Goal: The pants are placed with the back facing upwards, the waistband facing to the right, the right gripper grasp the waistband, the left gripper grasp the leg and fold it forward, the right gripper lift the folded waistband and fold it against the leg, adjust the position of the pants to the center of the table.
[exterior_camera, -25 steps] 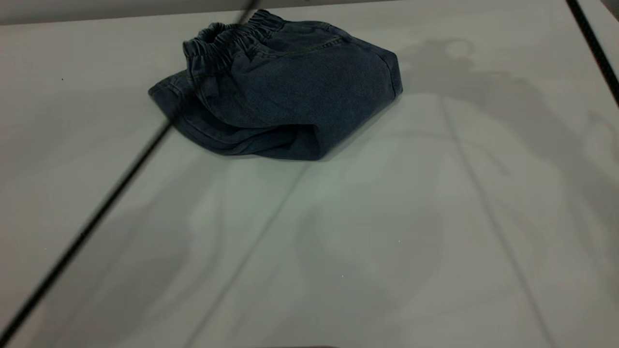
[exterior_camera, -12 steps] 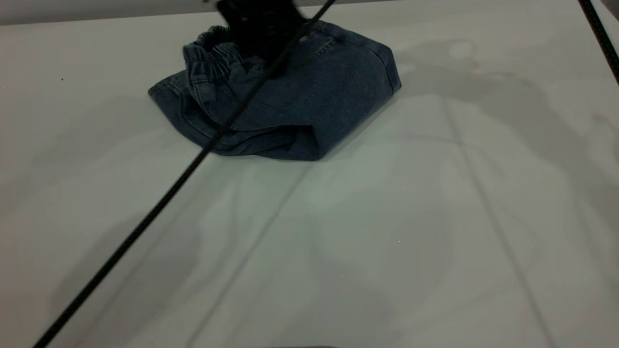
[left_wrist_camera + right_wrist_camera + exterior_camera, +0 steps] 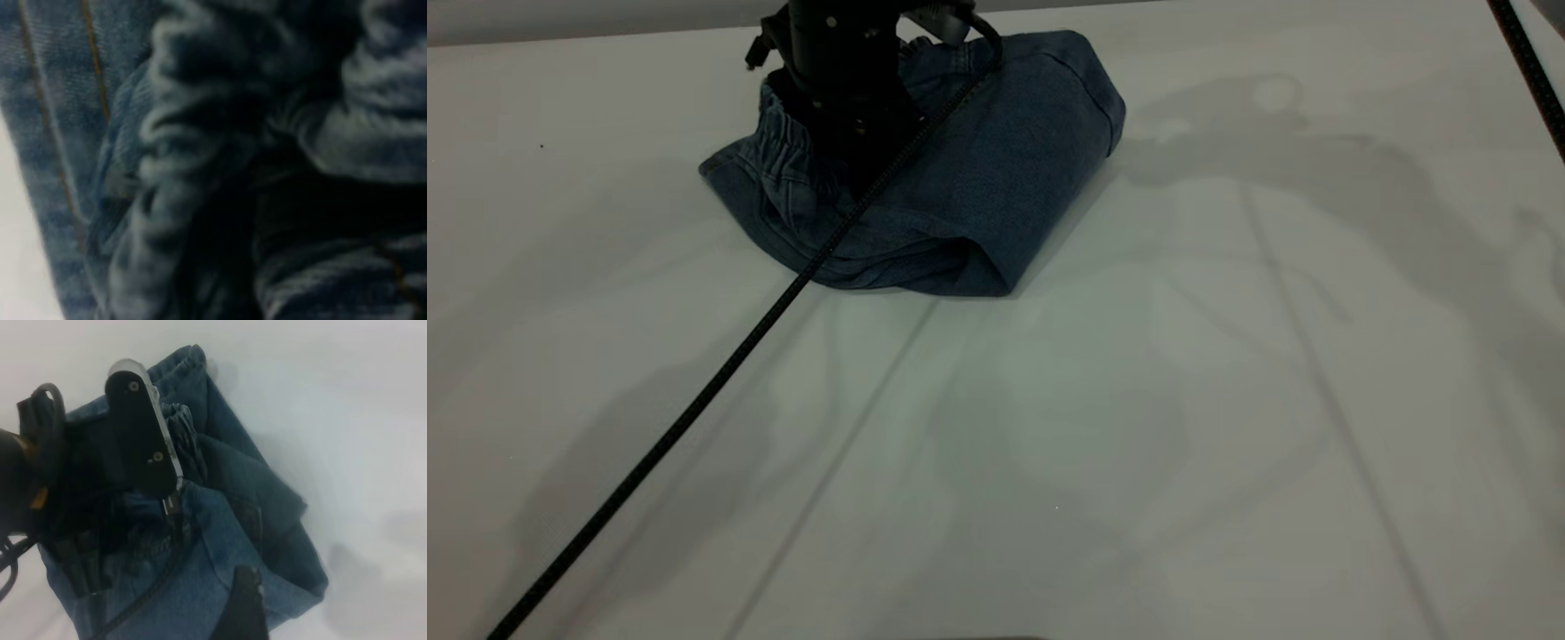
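Currently, the white table point(image 3: 1227, 400) carries the folded denim pants point(image 3: 996, 178) at its far edge, with the left gripper point(image 3: 845, 133) pressed onto their elastic waistband point(image 3: 783, 156), jaw part open, and the right gripper point(image 3: 243, 607) hovering just beside the pants, jaw open.

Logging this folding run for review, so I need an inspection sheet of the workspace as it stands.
Surface: white table, shadowed, faint crease lines.
Job's things: folded denim pants at the far side, elastic waistband bunched on top.
Clutter: nothing seen.
Grippers: left gripper pressed down onto the waistband, fingers hidden; right gripper only partly in its wrist view, above the pants.
Cables: black cable runs diagonally over pants and table.
Surroundings: nothing seen.
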Robot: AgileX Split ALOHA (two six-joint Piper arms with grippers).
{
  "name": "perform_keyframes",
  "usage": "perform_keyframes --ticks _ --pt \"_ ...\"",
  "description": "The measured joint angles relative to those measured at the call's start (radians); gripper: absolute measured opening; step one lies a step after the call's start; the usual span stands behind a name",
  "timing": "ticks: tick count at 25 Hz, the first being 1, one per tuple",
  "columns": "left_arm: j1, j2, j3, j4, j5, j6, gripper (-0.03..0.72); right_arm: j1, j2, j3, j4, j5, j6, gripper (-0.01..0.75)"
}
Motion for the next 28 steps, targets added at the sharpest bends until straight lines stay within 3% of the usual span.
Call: perform_keyframes --ticks 5,11,16,23,28 --pt "0.01 0.002 -0.006 -0.104 0.001 -0.047 0.456 0.0 -0.003 0.0 0.0 0.005 0.0 0.563" --pt "0.01 0.014 -0.034 -0.287 0.001 -0.324 0.456 0.0 -0.002 0.0 0.0 0.02 0.0 0.563" --pt "0.01 0.029 -0.073 -0.325 -0.005 -0.461 0.456 0.0 -0.002 0.0 0.0 0.036 0.0 0.563" --pt "0.007 0.034 -0.107 -0.337 0.0 -0.501 0.456 0.0 -0.002 0.0 0.0 0.073 0.0 0.563" --pt "0.007 0.038 -0.23 -0.331 0.0 -0.452 0.456 0.0 -0.022 0.0 -0.003 0.083 0.0 0.563"
